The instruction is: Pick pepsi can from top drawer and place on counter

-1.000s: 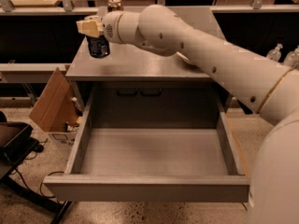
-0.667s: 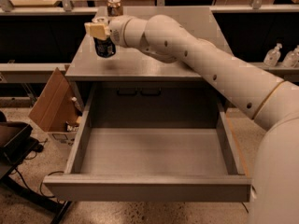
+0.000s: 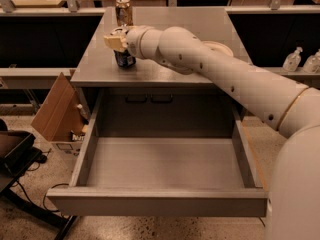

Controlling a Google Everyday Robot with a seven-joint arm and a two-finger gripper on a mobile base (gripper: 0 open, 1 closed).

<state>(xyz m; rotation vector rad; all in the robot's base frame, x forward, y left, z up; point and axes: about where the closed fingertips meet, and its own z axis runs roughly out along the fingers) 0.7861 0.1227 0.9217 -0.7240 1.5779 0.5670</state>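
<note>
The pepsi can (image 3: pixel 125 60) is dark blue and stands upright at the left front part of the grey counter (image 3: pixel 165 75), its base at or just above the surface. My gripper (image 3: pixel 119 43) comes in from the right and is shut on the can's upper part, hiding its top. The top drawer (image 3: pixel 155 204) is pulled fully open below the counter, and its grey floor holds nothing.
A gold-brown can (image 3: pixel 123 11) stands at the counter's back left, just behind my gripper. My white arm crosses the counter's right half. A cardboard box (image 3: pixel 57 109) leans left of the cabinet. Clear bottles (image 3: pixel 292 60) stand on a shelf at the right.
My gripper has carried the pepsi can to the right and down, onto the counter's left front part.
</note>
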